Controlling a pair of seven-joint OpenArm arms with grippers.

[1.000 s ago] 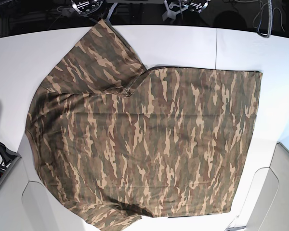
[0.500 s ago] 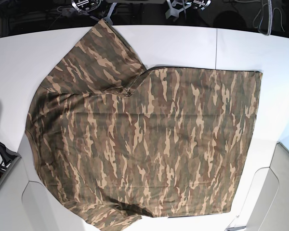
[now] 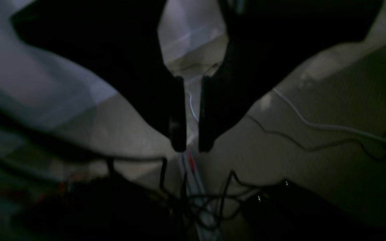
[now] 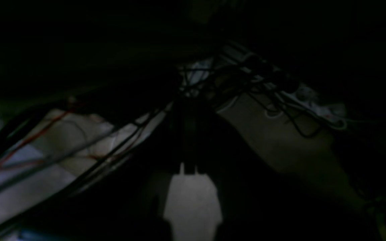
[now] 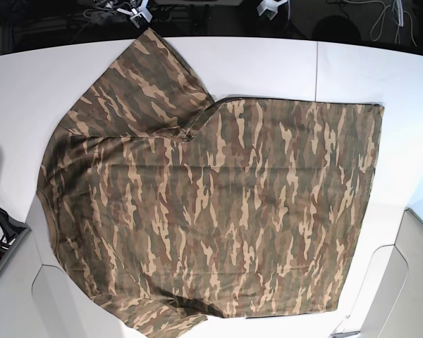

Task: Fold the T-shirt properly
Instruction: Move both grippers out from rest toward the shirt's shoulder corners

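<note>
Spread flat and unfolded across the white table (image 5: 14, 91): the T-shirt (image 5: 218, 211), camouflage in brown, tan and olive, body running toward the right of the base view with a straight hem edge there, one sleeve fanned out toward the far edge, another bunched at the near left corner. No fold yet visible, so by the look of it the very start of the job, with nothing gripped. Both arms pulled back off the cloth, beyond the far edge of the table and barely in the base view. In the left wrist view, the left gripper (image 3: 189, 147) dark and pointed down at floor and cables (image 3: 193, 204), jaws narrowly parted with a slim gap between them, holding nothing. In the right wrist view, the right gripper (image 4: 188, 170) barely readable in the gloom, fingers pressed together, empty, tangled wires beyond it. For a clean first fold: likely best to bring each arm down to its own side of the far long edge, pinch a single layer close to the edge, lift only enough to clear the table, and carry both points over together to keep the fold line straight. Risk worth watching: catching both layers, or dragging the whole shirt and wrinkling the flat body.
</note>
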